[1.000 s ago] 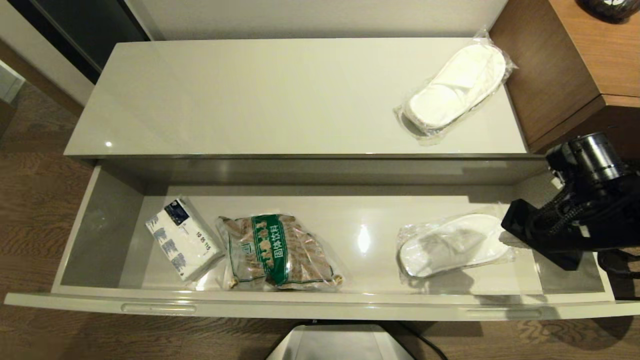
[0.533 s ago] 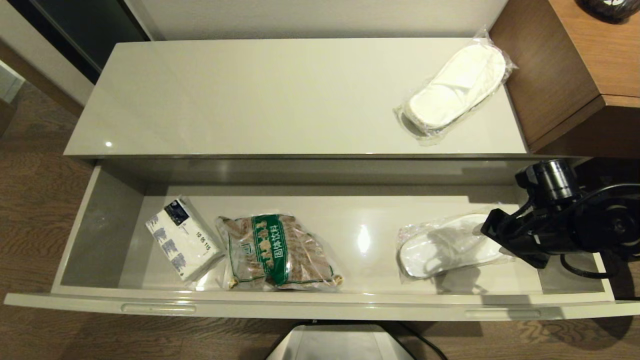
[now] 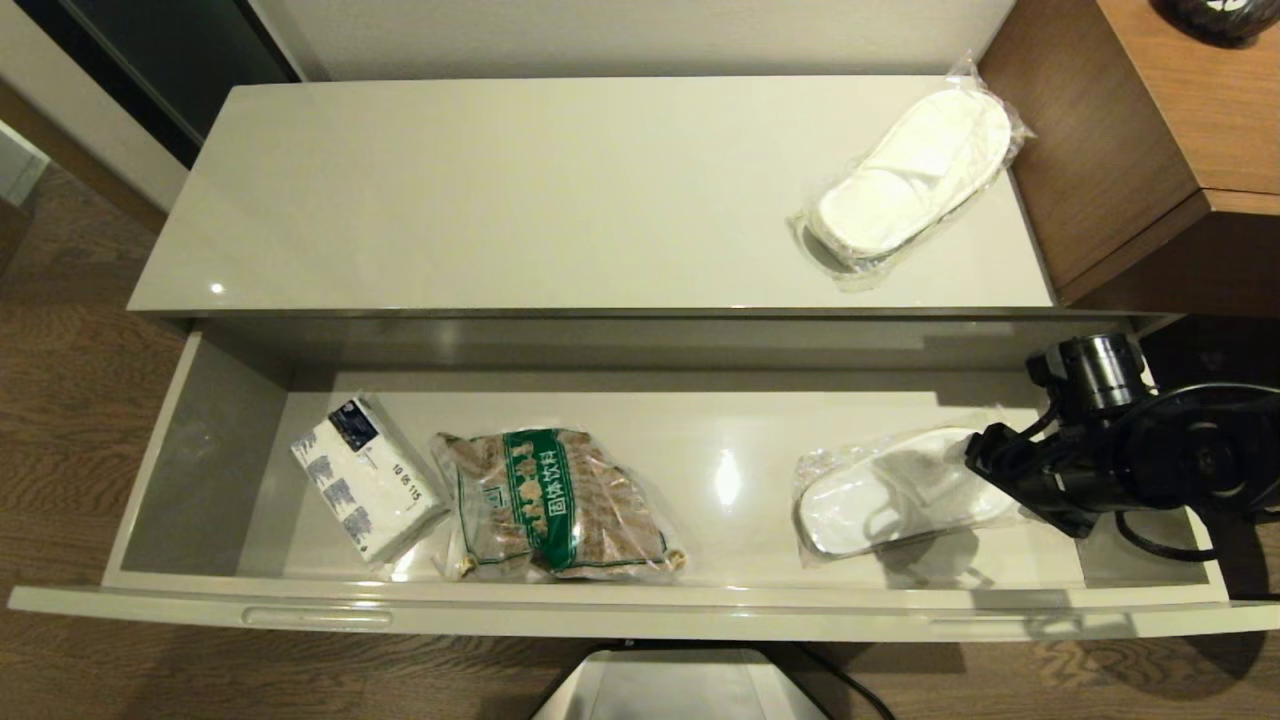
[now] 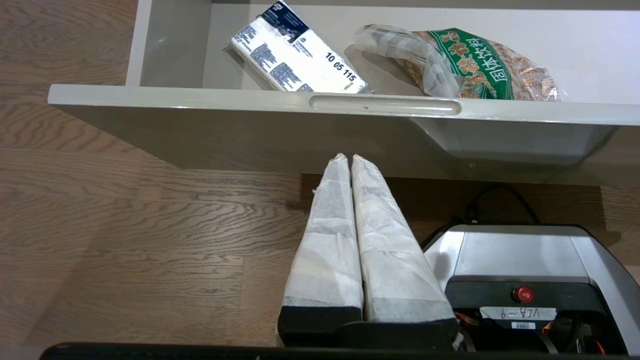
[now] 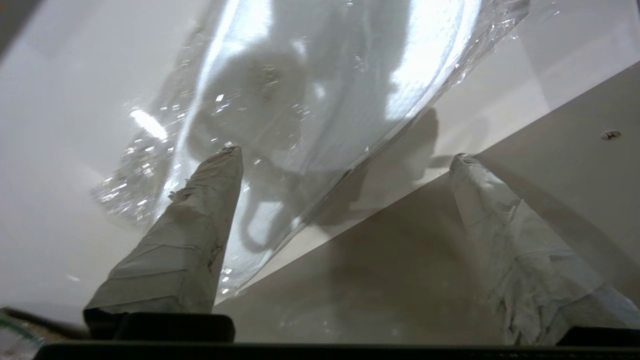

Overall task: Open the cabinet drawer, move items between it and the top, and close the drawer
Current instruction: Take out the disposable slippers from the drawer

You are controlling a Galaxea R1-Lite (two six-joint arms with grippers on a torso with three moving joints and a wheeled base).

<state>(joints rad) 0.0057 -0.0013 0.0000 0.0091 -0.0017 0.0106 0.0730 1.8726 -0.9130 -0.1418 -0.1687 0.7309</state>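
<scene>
The cabinet drawer (image 3: 640, 606) is pulled fully out. One bagged white slipper (image 3: 885, 492) lies at its right end, seen close up as crinkly plastic (image 5: 310, 90) in the right wrist view. A second bagged slipper (image 3: 915, 170) rests on the top (image 3: 500, 200) at the far right. My right gripper (image 3: 990, 470) hangs inside the drawer over the near slipper's right end. It is open (image 5: 346, 154), holding nothing, with one finger (image 5: 200, 220) above the bag. My left gripper (image 4: 348, 157) is shut and empty, low in front of the drawer's front panel.
A white-and-blue tissue pack (image 3: 365, 475) and a clear bag of brown pieces with a green label (image 3: 555, 505) lie in the drawer's left half. A taller brown wood desk (image 3: 1150, 130) adjoins the cabinet on the right. My base (image 3: 680, 685) stands just before the drawer.
My right arm has swung left and dropped into the drawer, coming over the slipper's right end, and its jaws have opened. The slippers and other packs lie as before.
</scene>
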